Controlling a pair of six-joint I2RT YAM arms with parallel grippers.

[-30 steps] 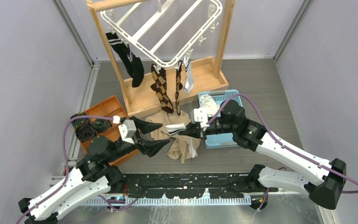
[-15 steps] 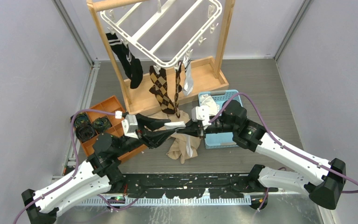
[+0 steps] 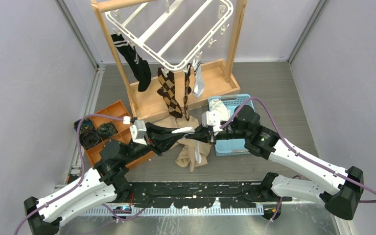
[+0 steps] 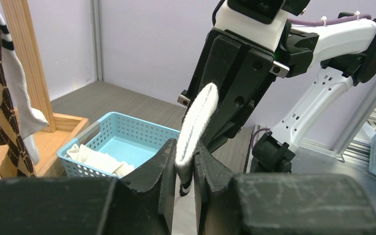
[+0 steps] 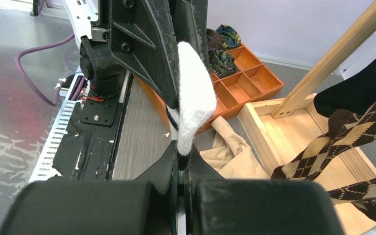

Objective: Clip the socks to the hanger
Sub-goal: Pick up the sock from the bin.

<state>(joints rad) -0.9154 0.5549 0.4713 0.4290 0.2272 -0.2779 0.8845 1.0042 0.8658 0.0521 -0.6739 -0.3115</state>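
A white sock (image 3: 183, 129) with a dark stripe is held level between the two grippers at the centre of the top view, above the beige cloth (image 3: 192, 155) that lies crumpled on the table. The right gripper (image 5: 181, 155) is clamped tight on one end of it. The left gripper (image 4: 184, 152) has the other end between its fingers, which stand narrow and press on it from both sides. Higher in the frame, the hanger (image 3: 144, 49) sits tilted inside the wooden stand (image 3: 236, 34). From its lower rim hang a black sock (image 3: 138, 66) with white stripes, two argyle socks (image 3: 170, 93) in brown, and a banded sock (image 3: 199, 81) in white. A blue basket (image 3: 234, 101) holding white fabric sits just right of the grippers. An orange tray (image 3: 113, 115) sits to their left.
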